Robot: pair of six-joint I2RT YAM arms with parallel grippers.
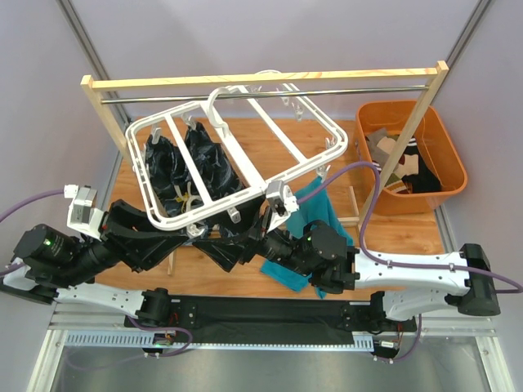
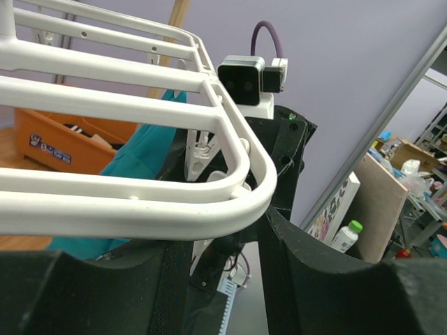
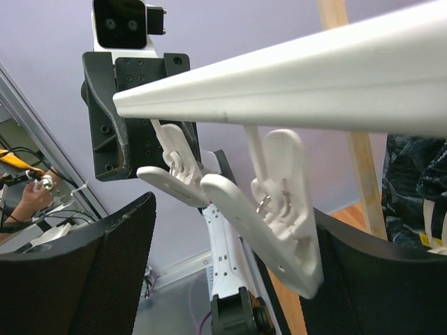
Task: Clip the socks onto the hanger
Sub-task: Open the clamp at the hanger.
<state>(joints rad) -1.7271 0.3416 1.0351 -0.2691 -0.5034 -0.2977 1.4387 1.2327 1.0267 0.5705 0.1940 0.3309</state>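
The white hanger (image 1: 245, 175) hangs tilted from the rack's rail, with dark patterned cloth inside its frame. My left gripper (image 1: 184, 230) is part open just under the rounded near corner of the hanger (image 2: 174, 209); the rim lies across above its fingers (image 2: 328, 279). My right gripper (image 1: 268, 219) faces it and stands open around a white clip (image 3: 279, 209) dangling under the hanger's rim (image 3: 314, 77). The clip rests against the right finger (image 3: 370, 279); the left finger stands apart. A teal sock (image 1: 315, 204) hangs below the hanger's near right edge, next to another clip (image 2: 199, 150). The teal sock (image 2: 140, 160) hangs beneath my right arm.
A wooden rack (image 1: 261, 79) with a metal rail (image 1: 270, 94) carries the hanger. At the right, an orange bin (image 1: 445, 155) holds more socks (image 1: 400, 167). The wooden tabletop (image 1: 270, 143) lies under the hanger.
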